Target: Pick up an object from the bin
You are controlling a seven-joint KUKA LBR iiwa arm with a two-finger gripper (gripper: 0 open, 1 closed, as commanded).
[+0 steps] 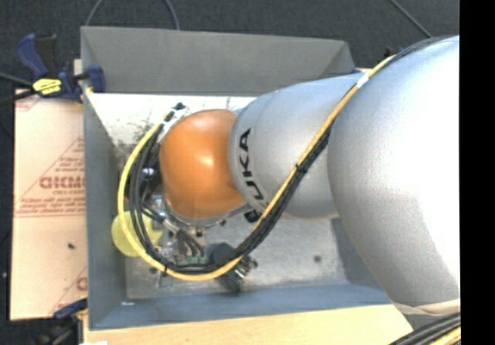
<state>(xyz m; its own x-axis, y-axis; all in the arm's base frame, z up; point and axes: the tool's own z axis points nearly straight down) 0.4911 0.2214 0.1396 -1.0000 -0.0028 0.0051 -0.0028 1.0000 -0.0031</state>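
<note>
My gripper point(181, 246) is low in the front left part of the bin, mostly hidden under the arm's wrist. A pale yellow rounded thing point(121, 233) lies just to its left, against the bin's left wall, partly behind the looped cable. A dark, flat thing point(221, 253) lies right beside the gripper on its right. A small dark piece point(233, 283) sits near the front wall. Whether anything is held is hidden.
The arm and its orange wrist cover hide most of the bin floor. Yellow and black cables loop round the wrist down to the floor by the gripper. The bin's left and front walls are close to the gripper.
</note>
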